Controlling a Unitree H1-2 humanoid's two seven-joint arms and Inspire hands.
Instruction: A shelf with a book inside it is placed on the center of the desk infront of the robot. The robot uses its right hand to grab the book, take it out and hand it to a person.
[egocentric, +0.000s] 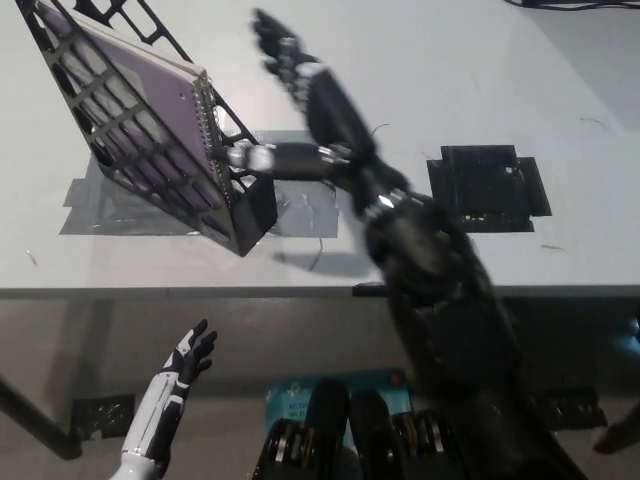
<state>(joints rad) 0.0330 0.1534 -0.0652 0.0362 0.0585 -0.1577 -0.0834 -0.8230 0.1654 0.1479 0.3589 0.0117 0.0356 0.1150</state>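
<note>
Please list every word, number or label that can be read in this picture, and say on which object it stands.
None can be read.
Blue label on the floor below the desk edge: print too small and blurred.
Spiral notebook in the black shelf: no text visible on it.

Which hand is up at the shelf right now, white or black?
The black right hand: it is over the desk beside the black shelf holding the purple book, fingers spread. The white left hand rests low, below the desk edge.
</note>
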